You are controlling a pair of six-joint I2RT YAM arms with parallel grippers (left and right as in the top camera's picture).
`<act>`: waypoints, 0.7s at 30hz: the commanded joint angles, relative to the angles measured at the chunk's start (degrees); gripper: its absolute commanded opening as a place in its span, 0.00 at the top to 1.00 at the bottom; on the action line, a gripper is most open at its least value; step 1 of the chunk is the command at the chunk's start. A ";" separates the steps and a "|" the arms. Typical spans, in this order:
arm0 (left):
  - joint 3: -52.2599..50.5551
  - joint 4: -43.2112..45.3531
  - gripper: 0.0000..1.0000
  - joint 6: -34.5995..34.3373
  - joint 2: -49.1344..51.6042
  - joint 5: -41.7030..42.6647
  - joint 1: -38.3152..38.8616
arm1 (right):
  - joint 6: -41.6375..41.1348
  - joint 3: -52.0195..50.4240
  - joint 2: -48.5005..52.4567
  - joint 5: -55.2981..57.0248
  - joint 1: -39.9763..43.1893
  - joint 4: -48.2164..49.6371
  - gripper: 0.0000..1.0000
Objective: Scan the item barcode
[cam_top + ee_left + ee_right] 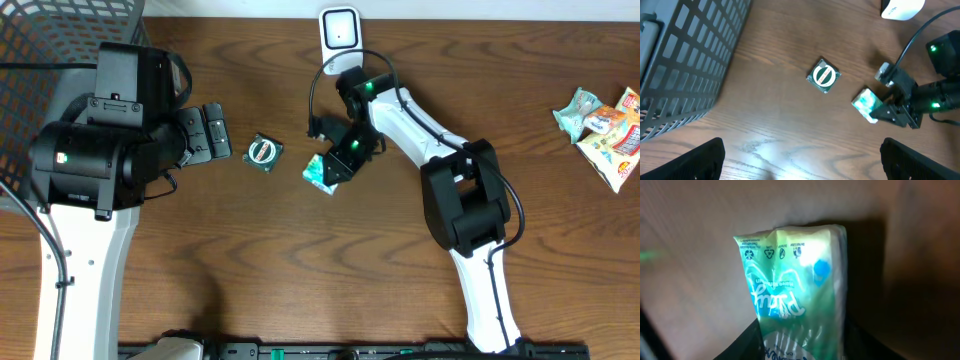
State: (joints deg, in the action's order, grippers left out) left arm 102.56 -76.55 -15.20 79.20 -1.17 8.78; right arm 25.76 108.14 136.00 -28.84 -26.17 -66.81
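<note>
- Right pincer [337,163] sat down at the green packet [320,172], its jaws partly apart with one dark finger [740,345] on each side of the packet's lower end.
- In the right wrist view the fingers met the packet's edges, but I could not tell whether they pressed it fast or only flanked it.
- That packet lay on the table [300,270] near the middle, its free end pointing away from the pincer; its printed face with white lettering and small recycling marks showed to the wrist camera.
- Over the table, the right arm reached from the near edge up and to the left, bent at the elbow, with the wrist turned down toward the packet.
- A white scanner [340,30] stood at the far edge of the table, just beyond that wrist and apart from the packet.
- Left pincer [213,133] hung with its jaws wide apart and nothing between them, well above the wood.
- Its arm stood at the left side beside the wire basket [60,40], the wrist pointing toward the table's middle.
- A small square packet with a round label [265,153] lay between the two pincers, touching neither.
- Several snack packets [605,120] lay in a heap at the far right, well apart from both arms.
</note>
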 commanded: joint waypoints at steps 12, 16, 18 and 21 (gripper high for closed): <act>-0.33 -0.20 0.02 -0.13 -0.13 0.37 -0.20 | -16.94 5.95 -0.61 0.98 0.70 -5.53 0.44; -0.33 -0.20 0.02 -0.13 -0.13 0.37 -0.20 | -18.49 5.60 -0.61 1.31 0.57 -3.69 0.51; -0.33 -0.20 0.02 -0.13 -0.13 0.37 -0.20 | -18.47 5.05 -0.61 1.53 0.28 -3.37 0.53; -0.33 -0.20 0.02 -0.13 -0.13 0.37 -0.20 | -18.47 3.56 -0.61 1.49 -0.28 -2.60 0.52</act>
State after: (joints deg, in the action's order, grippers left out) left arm 102.56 -76.53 -15.20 79.20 -1.17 8.78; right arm 8.43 113.03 136.00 -27.53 -26.00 -69.93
